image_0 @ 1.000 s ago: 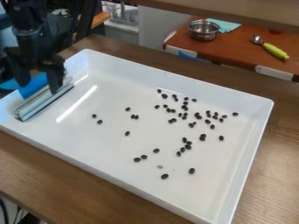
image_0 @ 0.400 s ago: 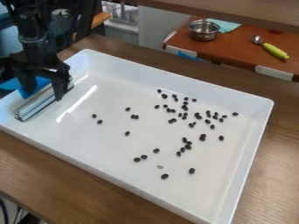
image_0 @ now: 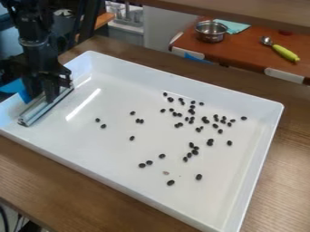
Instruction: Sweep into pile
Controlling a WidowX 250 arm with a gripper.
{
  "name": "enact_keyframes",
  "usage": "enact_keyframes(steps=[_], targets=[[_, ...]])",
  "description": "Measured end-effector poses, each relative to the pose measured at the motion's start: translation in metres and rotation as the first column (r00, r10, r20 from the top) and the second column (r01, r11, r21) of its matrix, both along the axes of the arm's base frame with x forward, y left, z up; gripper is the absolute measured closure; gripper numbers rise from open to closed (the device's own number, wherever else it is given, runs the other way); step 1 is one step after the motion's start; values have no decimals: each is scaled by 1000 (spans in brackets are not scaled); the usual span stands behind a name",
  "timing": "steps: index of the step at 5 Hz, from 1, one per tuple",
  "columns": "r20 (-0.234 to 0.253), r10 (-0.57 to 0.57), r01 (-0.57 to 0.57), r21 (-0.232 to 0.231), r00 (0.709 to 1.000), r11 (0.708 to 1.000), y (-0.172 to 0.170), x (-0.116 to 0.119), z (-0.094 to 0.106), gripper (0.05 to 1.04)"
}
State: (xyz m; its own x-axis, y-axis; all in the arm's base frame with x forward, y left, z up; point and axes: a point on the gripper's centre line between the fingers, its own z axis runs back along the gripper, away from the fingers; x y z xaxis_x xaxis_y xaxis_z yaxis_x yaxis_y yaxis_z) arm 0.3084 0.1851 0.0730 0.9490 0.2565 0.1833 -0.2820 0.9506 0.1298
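Black gripper point(image_0: 43, 94), mine: pointed down at left end of white tray point(image_0: 91, 147); jaws closed on silver-and-blue sweeper point(image_0: 46, 108). Dark beans point(image_0: 192, 111): scattered, loosely clustered, densest toward the tray's right.

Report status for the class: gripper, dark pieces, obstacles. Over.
Gripper at metallic bar, left end of tray. Dark pieces scattered, unpiled, mostly farther right. Tray walls may limit the sweep.

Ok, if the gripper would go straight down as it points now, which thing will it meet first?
Most likely the silver bar just below the gripper, then the white tray; gripper and bar may already touch, as depth is unclear.
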Motion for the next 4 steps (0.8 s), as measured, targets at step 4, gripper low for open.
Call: enact_keyframes(steps=[4], targets=[[-66,-60,52,-115,996,992,-51,-9,-3,748]])
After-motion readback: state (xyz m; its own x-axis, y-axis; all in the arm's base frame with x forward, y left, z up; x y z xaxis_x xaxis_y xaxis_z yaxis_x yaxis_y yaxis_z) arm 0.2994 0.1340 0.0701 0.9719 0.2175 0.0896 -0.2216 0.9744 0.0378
